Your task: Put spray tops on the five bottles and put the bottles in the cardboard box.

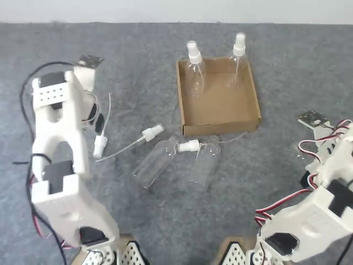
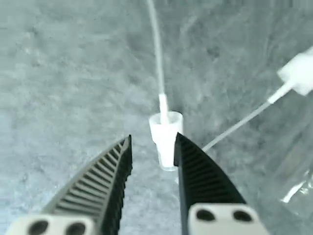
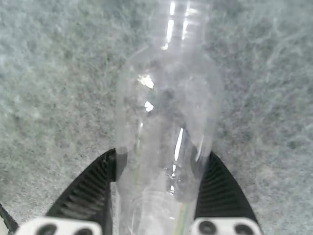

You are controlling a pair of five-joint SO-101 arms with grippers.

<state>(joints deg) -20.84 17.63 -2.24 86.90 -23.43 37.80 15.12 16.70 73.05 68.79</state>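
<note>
We have two capped bottles (image 1: 194,72) boxed, three pending — left jaws apart by a spray top (image 2: 165,142), right jaws clamping one bottle (image 3: 168,122).

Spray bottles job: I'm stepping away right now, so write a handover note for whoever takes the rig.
Left gripper: open, just over a loose spray top on the mat.
Right gripper: shut on a clear bottle.
Done: two topped bottles stand in the cardboard box.
To do: two bottles lie on the mat before the box, two spray tops beside them; those and the held bottle need tops, then boxing.
</note>
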